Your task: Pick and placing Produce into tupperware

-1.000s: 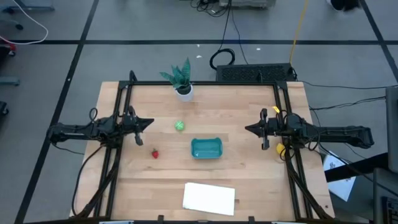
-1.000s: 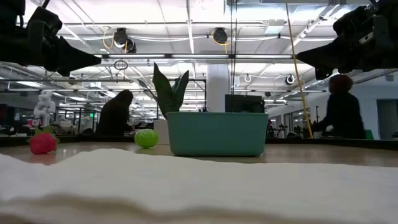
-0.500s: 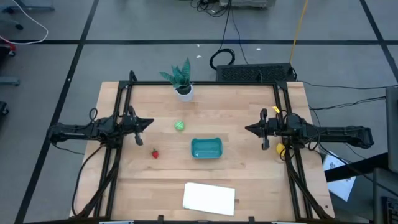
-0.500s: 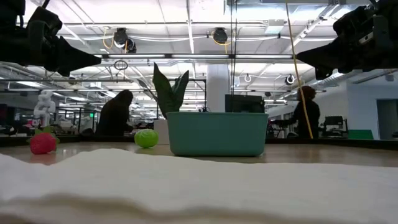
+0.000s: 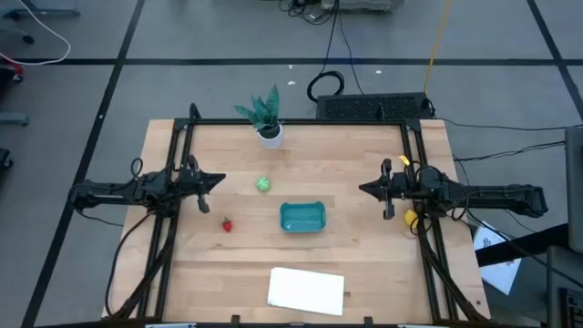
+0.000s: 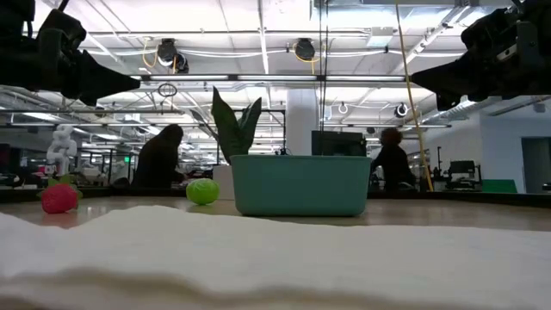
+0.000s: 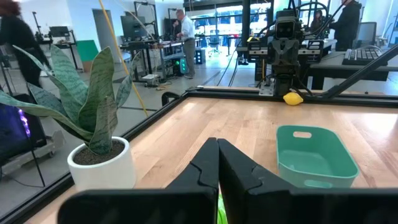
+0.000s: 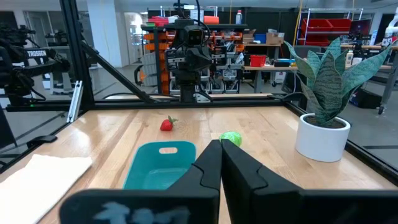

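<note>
hovering with jaws shut at opposite bench edges, left gripper (image 5: 219, 179) and right gripper (image 5: 364, 189) leave strawberry (image 5: 227, 224), green ball (image 5: 263, 185) and lemon (image 5: 412, 220) outside the tupperware (image 5: 301, 217); round pieces could roll if nudged

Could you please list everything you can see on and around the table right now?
Strawberry: one, red, table's left half, near the left arm.
Green ball: one, green, between plant and container.
Lemon: one, yellow, at the table's right edge beneath the right arm.
Tupperware: one, teal, mid-table, empty.
Potted plant: one, green in a white pot, far edge.
White sheet: one, near edge.
People: dark figures in the room behind.
Left hand: shut, raised at the left side.
Right hand: shut, raised at the right side.
</note>
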`<action>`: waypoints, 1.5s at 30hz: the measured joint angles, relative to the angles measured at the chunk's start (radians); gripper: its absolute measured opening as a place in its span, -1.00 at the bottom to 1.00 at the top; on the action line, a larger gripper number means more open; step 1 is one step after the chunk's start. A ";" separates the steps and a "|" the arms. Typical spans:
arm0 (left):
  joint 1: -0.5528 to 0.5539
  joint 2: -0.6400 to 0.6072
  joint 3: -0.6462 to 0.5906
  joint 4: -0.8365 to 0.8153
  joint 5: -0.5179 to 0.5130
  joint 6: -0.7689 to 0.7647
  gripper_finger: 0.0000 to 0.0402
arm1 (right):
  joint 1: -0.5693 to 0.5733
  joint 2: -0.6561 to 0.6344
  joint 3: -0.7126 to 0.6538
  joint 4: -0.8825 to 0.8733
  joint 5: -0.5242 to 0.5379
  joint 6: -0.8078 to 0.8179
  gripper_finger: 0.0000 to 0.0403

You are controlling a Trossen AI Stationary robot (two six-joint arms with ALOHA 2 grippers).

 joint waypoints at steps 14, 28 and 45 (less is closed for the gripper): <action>0.000 0.000 0.000 0.000 0.000 0.000 -1.00 | 0.000 0.000 0.000 0.000 0.000 0.000 -1.00; 0.000 0.000 0.000 0.000 0.000 0.000 -1.00 | 0.000 0.000 0.000 0.000 0.000 0.000 -1.00; 0.000 0.000 0.000 0.017 0.001 -0.055 -1.00 | 0.000 0.000 0.000 0.001 0.000 0.025 -1.00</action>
